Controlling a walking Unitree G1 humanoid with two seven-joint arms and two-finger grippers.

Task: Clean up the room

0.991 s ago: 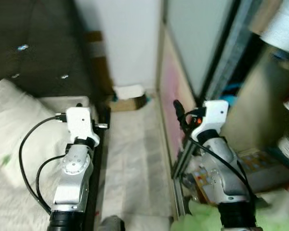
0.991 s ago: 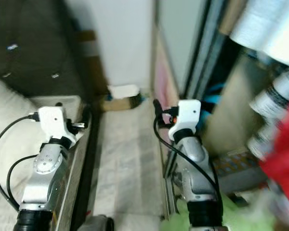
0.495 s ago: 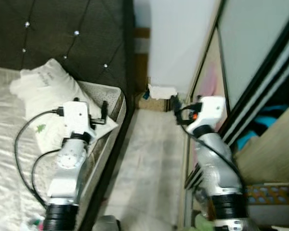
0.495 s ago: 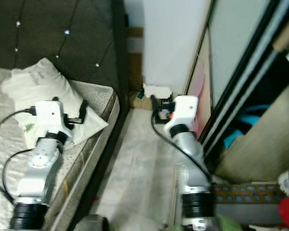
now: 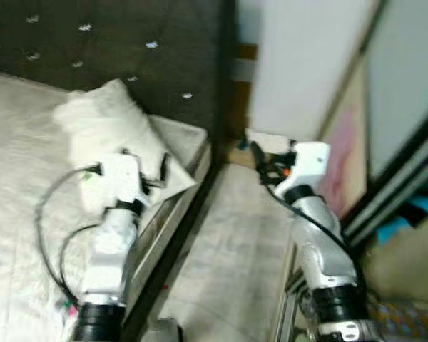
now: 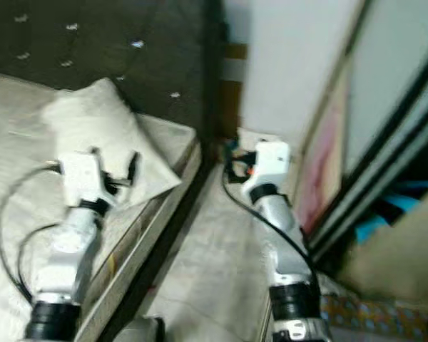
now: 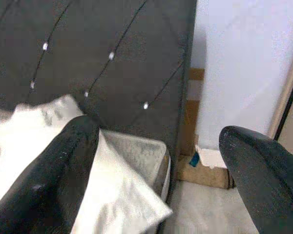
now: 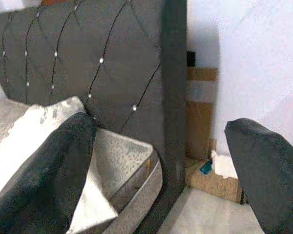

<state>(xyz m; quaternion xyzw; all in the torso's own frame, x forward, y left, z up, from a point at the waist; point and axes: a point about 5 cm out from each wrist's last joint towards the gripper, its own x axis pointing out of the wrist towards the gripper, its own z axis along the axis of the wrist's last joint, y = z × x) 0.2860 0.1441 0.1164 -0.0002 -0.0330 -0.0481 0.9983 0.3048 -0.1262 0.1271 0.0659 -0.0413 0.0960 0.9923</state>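
Two robot arms held up beside a bed.

The left gripper [image 5: 151, 169] hangs over the bed [image 5: 21, 164] edge, fingers apart, holding nothing. The right gripper [image 5: 260, 158] hangs over the floor [image 5: 232, 249], fingers apart too. A white pillow [image 5: 114, 128] lies on the bed against the dark headboard [image 7: 112, 53]. Farther back, a cardboard box [image 7: 205, 168] sits by the white wall [image 5: 299, 64].

A strip of bare floor [image 5: 228, 249] runs between the bed [image 5: 21, 185] and the sliding doors [image 5: 406, 142], open down to a box [image 5: 267, 146] against the wall [image 5: 299, 64]. On the bed's near corner a pillow [image 5: 114, 135] lies beside the dark headboard [image 5: 128, 50]; the mattress past it lies flat.
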